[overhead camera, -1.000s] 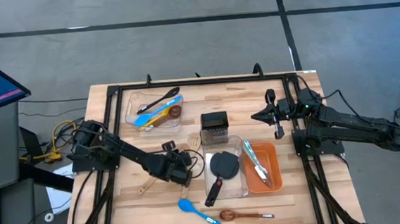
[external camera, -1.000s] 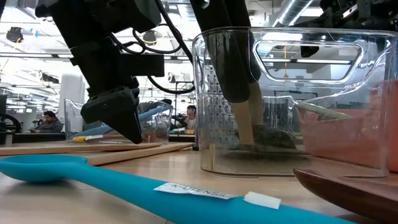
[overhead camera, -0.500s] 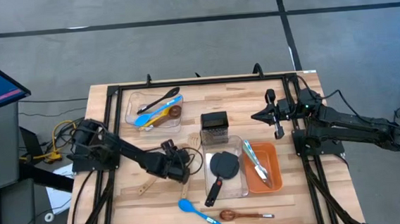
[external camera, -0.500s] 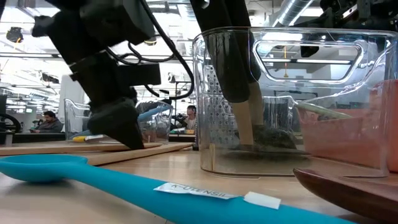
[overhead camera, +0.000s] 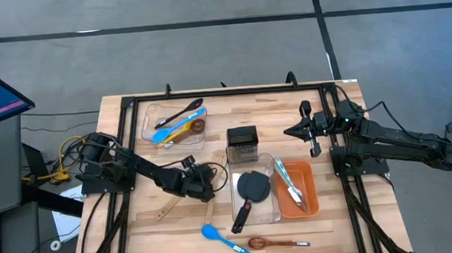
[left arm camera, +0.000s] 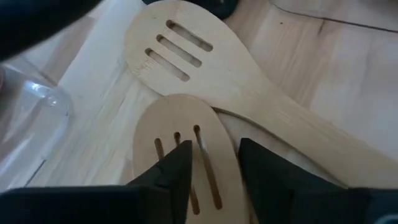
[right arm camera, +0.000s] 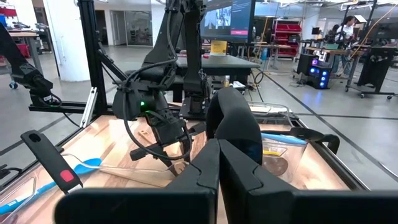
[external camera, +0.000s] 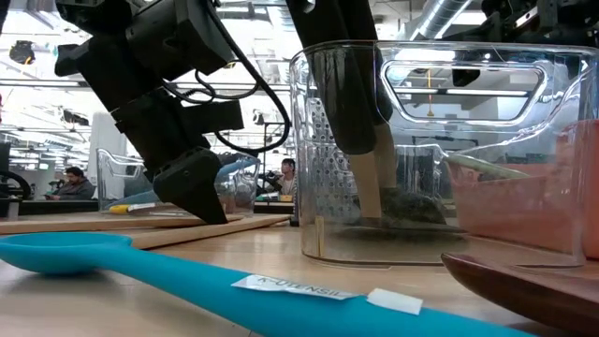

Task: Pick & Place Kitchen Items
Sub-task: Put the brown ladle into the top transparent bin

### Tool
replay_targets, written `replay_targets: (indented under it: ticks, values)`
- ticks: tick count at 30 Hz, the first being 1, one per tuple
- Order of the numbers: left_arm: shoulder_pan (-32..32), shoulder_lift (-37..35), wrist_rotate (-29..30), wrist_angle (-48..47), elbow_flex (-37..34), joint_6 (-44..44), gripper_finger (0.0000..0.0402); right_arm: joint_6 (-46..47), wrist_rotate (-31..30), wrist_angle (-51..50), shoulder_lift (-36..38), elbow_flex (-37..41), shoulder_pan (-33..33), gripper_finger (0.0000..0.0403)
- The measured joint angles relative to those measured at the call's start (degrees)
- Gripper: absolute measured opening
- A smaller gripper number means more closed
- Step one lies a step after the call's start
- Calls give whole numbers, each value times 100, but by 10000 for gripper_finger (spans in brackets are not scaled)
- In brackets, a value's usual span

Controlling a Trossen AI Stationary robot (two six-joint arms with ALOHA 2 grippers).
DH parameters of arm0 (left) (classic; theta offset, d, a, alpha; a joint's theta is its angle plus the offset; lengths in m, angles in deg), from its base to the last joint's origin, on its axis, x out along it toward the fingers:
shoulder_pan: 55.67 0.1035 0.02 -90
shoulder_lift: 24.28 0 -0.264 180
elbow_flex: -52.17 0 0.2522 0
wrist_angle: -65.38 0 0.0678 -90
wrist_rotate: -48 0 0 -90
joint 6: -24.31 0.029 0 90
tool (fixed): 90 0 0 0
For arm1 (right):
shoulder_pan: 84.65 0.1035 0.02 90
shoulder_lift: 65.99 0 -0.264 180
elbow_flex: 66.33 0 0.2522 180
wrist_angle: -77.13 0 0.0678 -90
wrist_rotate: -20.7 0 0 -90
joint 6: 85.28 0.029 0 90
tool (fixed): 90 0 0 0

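Observation:
Two slotted wooden spatulas lie flat and overlapping on the table left of centre (overhead camera: 170, 204). In the left wrist view the nearer one (left arm camera: 177, 118) overlaps the head of the farther one (left arm camera: 205, 68). My left gripper (left arm camera: 216, 171) is open by a narrow gap, low over the nearer spatula's slotted head; it also shows in the high view (overhead camera: 204, 182) and the low view (external camera: 204, 199). My right gripper (right arm camera: 217, 163) is shut and empty, waiting at the table's right (overhead camera: 310, 132). My left gripper comes down slanting from above with its fingertips (left arm camera: 180, 163) over the slotted head (left arm camera: 205, 168) of the nearer wooden spatula, which lies flat on the table. Whether the fingertips touch it I cannot tell.
A clear container (overhead camera: 273, 211) holds a black turner. Beside it an orange tray (overhead camera: 310, 204) holds metal tongs. A steel box grater (overhead camera: 243, 141) stands behind them. A clear bin (overhead camera: 147, 120) at the far left holds spoons. A blue spoon (overhead camera: 222, 237) and a brown spoon (overhead camera: 270, 241) lie near the front edge.
My left gripper has gone down toward the wooden spatulas and a little toward the table's far edge, tipping to a flatter slant. The spatulas have stayed where they were.

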Motion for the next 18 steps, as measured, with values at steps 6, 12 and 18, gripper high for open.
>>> replay_targets:
  ticks: [6, 12, 18]
  values:
    - [-4, 0, -44, 230, -106, -233, 43, 15, 0, 0, 0, 0, 2, 0]
    - [-60, 22, 150, 269, -125, -233, 12, 15, 0, 0, 0, 0, 2, 0]
    - [-172, 33, 384, 283, -32, -215, 5, 13, 2, 2, 0, 0, 4, 0]
